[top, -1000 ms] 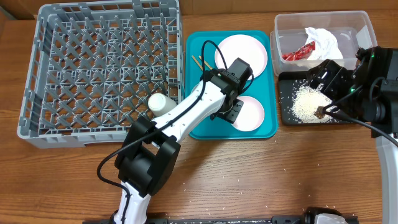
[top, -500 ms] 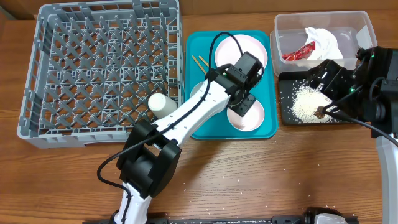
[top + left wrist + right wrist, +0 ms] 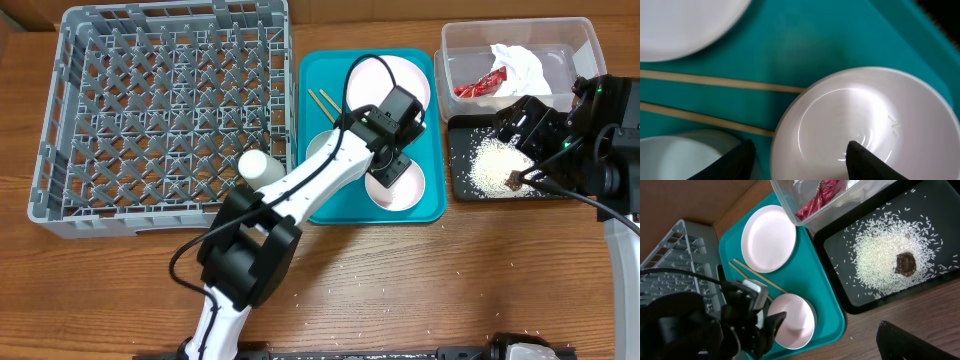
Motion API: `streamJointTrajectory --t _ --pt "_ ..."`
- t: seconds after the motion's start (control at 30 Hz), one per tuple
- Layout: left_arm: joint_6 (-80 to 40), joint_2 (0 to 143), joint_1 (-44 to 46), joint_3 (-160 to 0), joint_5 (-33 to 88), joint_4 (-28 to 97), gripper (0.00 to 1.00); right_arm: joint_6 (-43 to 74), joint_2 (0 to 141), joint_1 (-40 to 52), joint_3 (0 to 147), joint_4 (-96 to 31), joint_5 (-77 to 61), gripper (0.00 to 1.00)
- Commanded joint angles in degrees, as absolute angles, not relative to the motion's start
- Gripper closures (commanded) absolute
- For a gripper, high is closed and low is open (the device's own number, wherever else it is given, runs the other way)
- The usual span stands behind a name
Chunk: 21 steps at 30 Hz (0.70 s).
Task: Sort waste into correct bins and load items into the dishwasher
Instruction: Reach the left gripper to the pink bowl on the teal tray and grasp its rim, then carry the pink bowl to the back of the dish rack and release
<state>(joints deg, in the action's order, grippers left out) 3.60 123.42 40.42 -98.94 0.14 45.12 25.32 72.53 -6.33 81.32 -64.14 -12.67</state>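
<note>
In the left wrist view, the left gripper (image 3: 800, 148) stands with its fingers apart, straddling the pinkish bowl's (image 3: 865, 125) rim at its 9 o'clock. One finger is inside the bowl and one outside. Overhead, this bowl sits upright in the teal tray's (image 3: 325, 60) 5 o'clock corner, close to two rims. There is bare teal at its 12 o'clock. The chopsticks (image 3: 324, 102) lie parallel, their long axis running 10 to 4 o'clock and their ends touching the bowl. The grey-white bowl (image 3: 675, 155) is just beside the outer finger. The right gripper (image 3: 518, 180) hangs over the black tray (image 3: 455, 190); its jaws stand fully open.

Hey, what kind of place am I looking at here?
Likely a staged dish-clearing station: a grey dish rack, a teal tray holding a plate, a black tray of rice.
</note>
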Motion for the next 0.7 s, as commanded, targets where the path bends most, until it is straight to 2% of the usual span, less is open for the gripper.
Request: streamJointTrajectory --t 0.0,0.1,0.17,0.4,0.5,0.6,0.67 --pt "4.8 125.7 40.1 -99.1 -0.4 45.5 0.41 25.3 72.2 -6.5 81.7 -64.0 -12.4 0.00" --pt "4.7 125.7 40.1 -99.1 -0.4 45.2 0.45 25.3 72.2 -6.5 81.7 -64.0 -12.4 0.00" --pt "4.7 125.7 40.1 -99.1 -0.4 45.4 0.55 25.3 72.2 -6.5 81.7 -64.0 -12.4 0.00" --pt "3.6 125.7 40.1 -99.1 -0.3 49.2 0.67 25.3 72.2 -6.5 81.7 -64.0 -12.4 0.00" --pt "3.3 125.7 40.1 -99.1 -0.2 49.6 0.77 25.3 72.2 -6.5 81.7 -64.0 -12.4 0.00" --pt "2.5 125.7 40.1 -99.1 -0.2 49.5 0.95 25.3 72.2 -6.5 81.7 -64.0 -12.4 0.00" --pt "2.1 125.7 40.1 -99.1 -0.2 49.5 0.96 25.3 72.2 -6.5 81.7 -64.0 -12.4 0.00"
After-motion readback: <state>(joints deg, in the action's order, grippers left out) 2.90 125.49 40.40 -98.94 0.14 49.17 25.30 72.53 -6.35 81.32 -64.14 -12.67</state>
